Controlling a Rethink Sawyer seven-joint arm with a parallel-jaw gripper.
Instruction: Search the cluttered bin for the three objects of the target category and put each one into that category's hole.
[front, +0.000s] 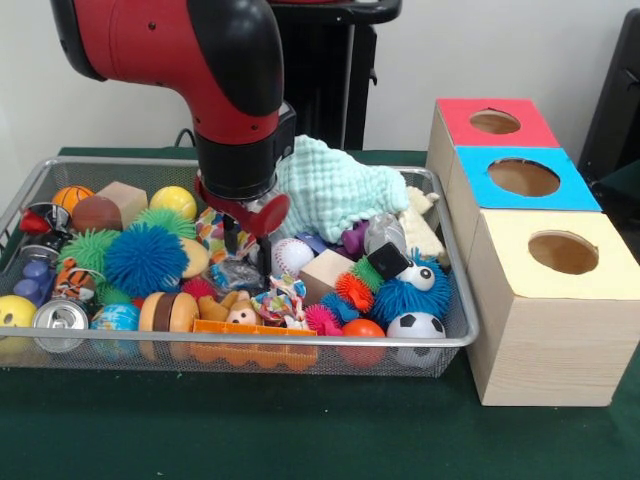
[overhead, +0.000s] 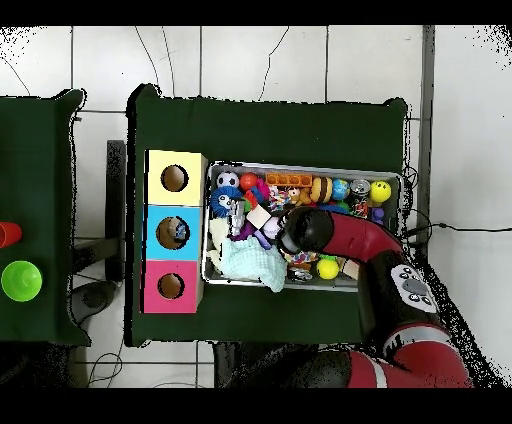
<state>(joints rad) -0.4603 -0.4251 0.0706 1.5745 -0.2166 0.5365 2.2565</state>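
Note:
A wire bin (front: 300, 340) holds a heap of toys: a baseball (front: 291, 256), a wooden block (front: 325, 272), a blue spiky ball (front: 146, 260), a soccer ball (front: 416, 326), a tin can (front: 60, 320) and a mint-green cloth (front: 335, 190). My gripper (front: 248, 252) reaches down into the middle of the bin, just left of the baseball. Its two dark fingers stand apart, open, with their tips among the clutter above a crinkled wrapper (front: 236, 274). In the overhead view the arm's wrist (overhead: 303, 230) hides the gripper.
Three wooden boxes with round holes stand right of the bin: red-topped (front: 495, 122), blue-topped (front: 523, 177), yellow-topped (front: 563, 252). Overhead they lie left of the bin (overhead: 305, 285). A green cup (overhead: 22, 281) and a red cup (overhead: 8, 234) sit on a separate table.

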